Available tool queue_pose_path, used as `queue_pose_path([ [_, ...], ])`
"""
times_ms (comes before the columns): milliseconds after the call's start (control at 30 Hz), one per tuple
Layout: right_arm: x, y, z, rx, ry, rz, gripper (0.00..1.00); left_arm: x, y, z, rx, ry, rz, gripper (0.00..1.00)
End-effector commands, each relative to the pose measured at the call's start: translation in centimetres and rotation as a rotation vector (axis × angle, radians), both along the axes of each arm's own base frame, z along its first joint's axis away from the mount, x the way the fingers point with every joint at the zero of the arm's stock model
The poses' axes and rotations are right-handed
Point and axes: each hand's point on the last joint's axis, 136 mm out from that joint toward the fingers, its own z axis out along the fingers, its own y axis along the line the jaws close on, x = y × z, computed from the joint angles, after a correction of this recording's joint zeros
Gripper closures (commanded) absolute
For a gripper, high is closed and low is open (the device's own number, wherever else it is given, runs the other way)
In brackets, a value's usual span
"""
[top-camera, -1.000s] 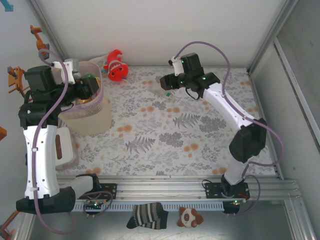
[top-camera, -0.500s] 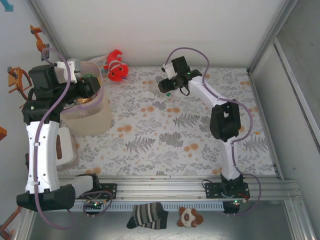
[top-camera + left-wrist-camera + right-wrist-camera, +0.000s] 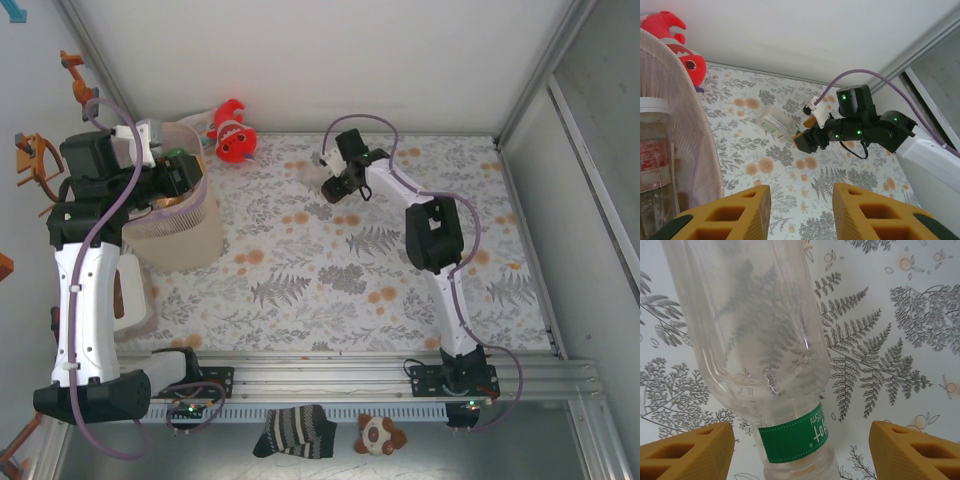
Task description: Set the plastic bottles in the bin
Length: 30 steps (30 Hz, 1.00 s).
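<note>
**Top view with both wrist views.** The right fingers (image 3: 690, 450) stand well apart on either side of the neck of a clear plastic bottle (image 3: 755, 330) with a green label. A gap shows on each side, so nothing is gripped yet. The neck is probably chosen because it is the narrowest and stiffest part of a thin-walled body that would buckle if squeezed.

The bottle lies at the far middle of the fern-print tabletop (image 3: 330, 280), well apart from the bin (image 3: 185, 240). The bin stands at the far left, with the red fish plush (image 3: 232, 132) just behind it. The left fingers (image 3: 740, 210) hang at the bin's rim, partly open and empty, seemingly parked there to leave the right arm room. Inside the bin, a bottle with a white cap and red label (image 3: 652, 150) stands against the wall.

Compared with one second before, the right arm has folded. Its elbow, then out toward the right edge, now sits closer in but still right of the middle, while its fingers have shifted only slightly. The left arm is almost unchanged.
</note>
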Motion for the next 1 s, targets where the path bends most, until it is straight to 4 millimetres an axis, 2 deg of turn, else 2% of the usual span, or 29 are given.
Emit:
queue_pose_path([
  [0, 0.4, -0.5, -0.9, -0.036, 0.008, 0.016, 0.33, -0.3, -0.5, 0.6, -0.027, -0.019, -0.020, 0.63],
  [167, 0.1, -0.6, -2.7, -0.054, 0.049, 0.024, 0.38, -0.2, -0.5, 0.5, -0.031, -0.017, -0.020, 0.63],
  [233, -0.1, -0.6, -3.0, -0.053, 0.061, 0.028, 0.44, -0.2, -0.5, 0.4, -0.037, -0.013, -0.017, 0.63],
  [400, -0.8, -0.4, -1.7, -0.029, 0.074, 0.029, 0.59, -0.1, -0.5, 0.6, -0.049, -0.020, -0.012, 0.56],
  [600, -2.1, -0.1, 2.6, 0.042, 0.046, 0.017, 0.69, 0.2, -0.6, 1.0, -0.080, -0.027, -0.002, 0.53],
  [733, -3.4, 0.2, 6.1, 0.101, 0.017, 0.011, 0.72, 0.6, -0.7, 1.1, -0.116, -0.029, 0.006, 0.45],
  [967, -7.1, 1.8, 13.2, 0.221, -0.041, 0.047, 0.72, 1.7, -0.9, 0.2, -0.163, 0.023, 0.024, 0.37],
])
